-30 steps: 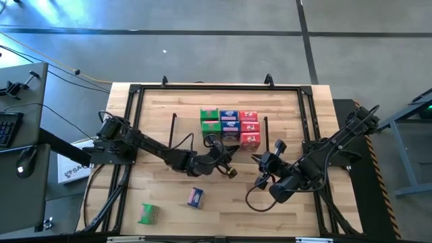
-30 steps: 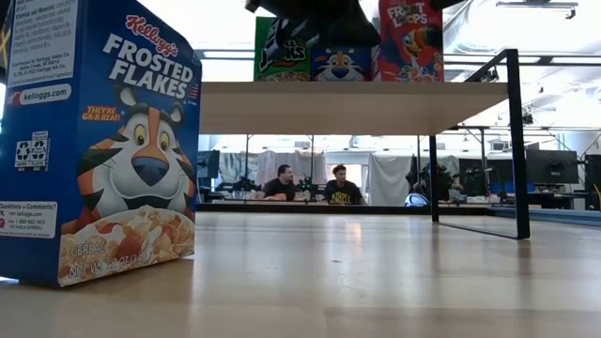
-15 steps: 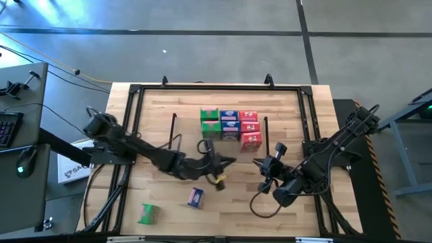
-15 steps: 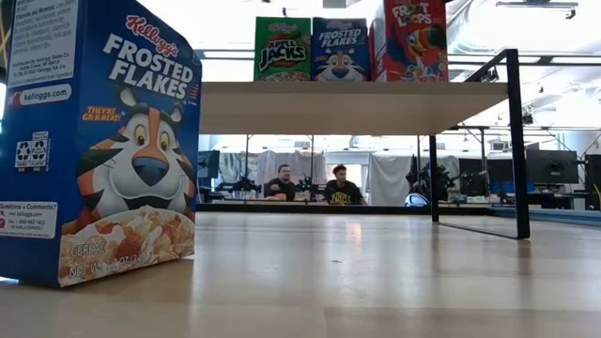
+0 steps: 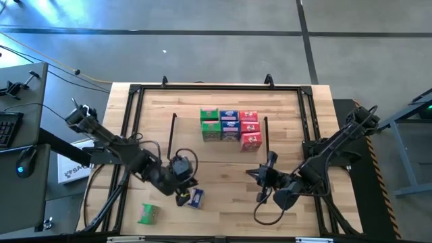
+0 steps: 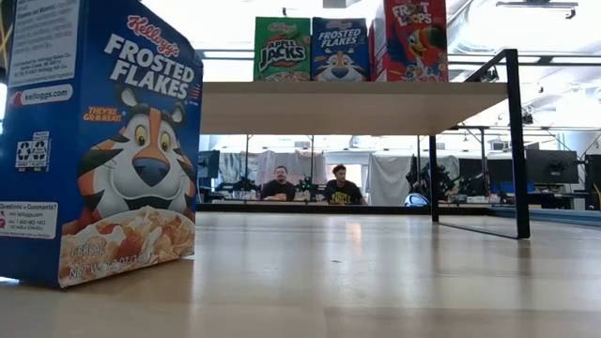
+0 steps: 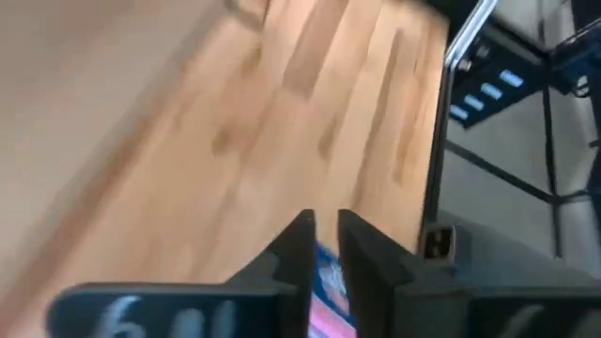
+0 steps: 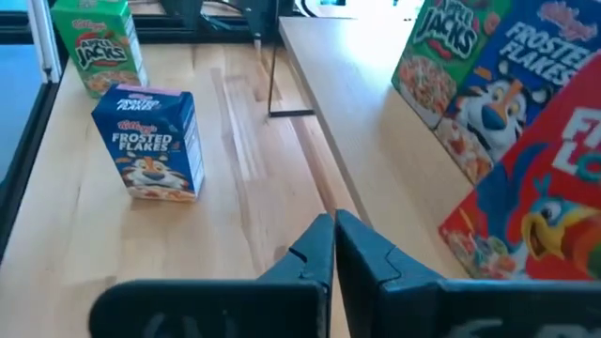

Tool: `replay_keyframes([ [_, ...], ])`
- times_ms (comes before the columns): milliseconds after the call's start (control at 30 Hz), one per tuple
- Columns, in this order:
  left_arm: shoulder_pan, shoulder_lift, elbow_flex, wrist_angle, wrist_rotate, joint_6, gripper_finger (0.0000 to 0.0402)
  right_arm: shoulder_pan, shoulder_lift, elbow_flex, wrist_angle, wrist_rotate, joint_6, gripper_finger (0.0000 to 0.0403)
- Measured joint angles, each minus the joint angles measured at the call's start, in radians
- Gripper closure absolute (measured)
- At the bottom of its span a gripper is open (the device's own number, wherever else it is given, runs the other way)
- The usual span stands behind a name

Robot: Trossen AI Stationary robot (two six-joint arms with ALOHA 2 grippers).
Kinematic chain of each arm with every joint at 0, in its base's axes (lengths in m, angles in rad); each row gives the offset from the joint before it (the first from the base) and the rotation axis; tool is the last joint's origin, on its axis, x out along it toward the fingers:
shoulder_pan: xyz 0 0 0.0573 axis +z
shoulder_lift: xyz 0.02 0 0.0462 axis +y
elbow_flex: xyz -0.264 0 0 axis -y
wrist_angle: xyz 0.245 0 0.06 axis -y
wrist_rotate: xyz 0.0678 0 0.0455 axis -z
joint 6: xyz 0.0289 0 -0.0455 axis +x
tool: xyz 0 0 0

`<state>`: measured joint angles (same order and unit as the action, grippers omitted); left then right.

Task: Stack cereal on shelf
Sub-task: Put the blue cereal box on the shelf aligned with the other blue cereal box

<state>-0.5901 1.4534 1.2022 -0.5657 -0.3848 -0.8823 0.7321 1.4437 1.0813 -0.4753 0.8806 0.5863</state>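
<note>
The table [image 5: 162, 115] is a light wood top ringed by a black frame, seen from above with both arms reaching in from its flanks. The shelf [image 5: 219, 145] sits toward twelve o'clock of the table's middle, a pale board on thin black posts; from table height it reads as a thick plank [image 6: 352, 105] carried overhead.

Seven cereal boxes [image 5: 229, 125] stand packed on the shelf in green, blue and red columns, one red box jutting toward six o'clock. At table height the fronts of an Apple Jacks [image 6: 282, 49], a Frosted Flakes [image 6: 340, 49] and a Froot Loops [image 6: 413, 39] box show along the plank's edge.

The left gripper [image 5: 182, 196] hangs high toward seven o'clock of the shelf, just at nine o'clock of a loose blue box [image 5: 196, 197] standing on the table. Its fingers [image 7: 299, 253] sit nearly closed with only a slim gap, nothing between them, the blue box [image 7: 331, 291] showing just past the tips.

The right gripper [image 5: 260, 177] waits at five o'clock of the shelf, its jaws pressed almost together and empty.

A loose green box [image 5: 148, 213] stands near the table's seven o'clock corner, apart from the blue one.

Two people [image 6: 310, 186] sit far back in the room.
</note>
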Motion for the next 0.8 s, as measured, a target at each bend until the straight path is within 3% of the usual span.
replay_keyframes([
  [200, -0.023, 0.07, -0.001, -0.042, 0.093, -0.24, 0.027, -0.004, 0.0, 0.0, 0.02, -0.003, -0.069, 0.0401],
  [433, -0.015, 0.134, 0.004, -0.056, 0.149, -0.35, 0.0173, 0.0, 0.0, 0.0, 0.018, -0.05, -0.095, 0.0401],
  [600, -0.012, 0.195, 0.091, -0.173, 0.158, -0.37, 0.0139, 0.001, 0.0, 0.0, 0.018, -0.064, -0.116, 0.0401],
  [800, -0.012, 0.299, 0.215, -0.313, 0.186, -0.329, 0.0132, 0.001, 0.0, 0.0, 0.019, -0.066, -0.123, 0.0401],
])
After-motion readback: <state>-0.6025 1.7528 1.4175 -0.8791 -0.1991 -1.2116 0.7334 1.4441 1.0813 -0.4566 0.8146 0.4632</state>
